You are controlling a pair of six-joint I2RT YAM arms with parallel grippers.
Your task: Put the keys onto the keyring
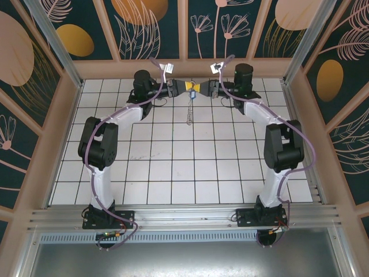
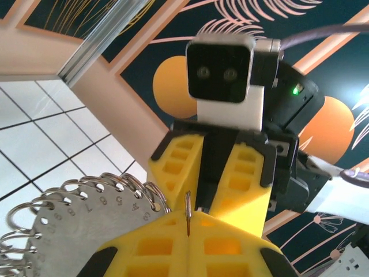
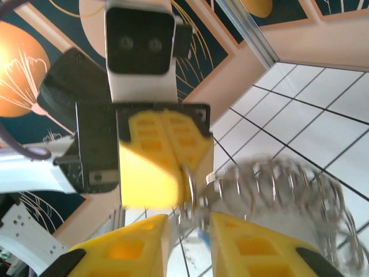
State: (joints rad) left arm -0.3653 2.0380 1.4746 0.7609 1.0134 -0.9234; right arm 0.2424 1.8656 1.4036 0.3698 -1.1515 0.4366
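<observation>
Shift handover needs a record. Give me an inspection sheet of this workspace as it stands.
Surface: white tiled table, tiles bare.
Job's things: keyring, a thin metal ring, stands edge-on between the left fingers. Beside it is a numbered disc edged with many rings. The keys cannot be made out.
Clutter: nothing seen.
Grippers: left gripper is shut on the keyring. The right gripper faces it, fingers apart, with blurred rings in the gap.
Cables: purple cable runs off the right wrist.
Surroundings: dark floral wall panels; aluminium frame at the near edge.
</observation>
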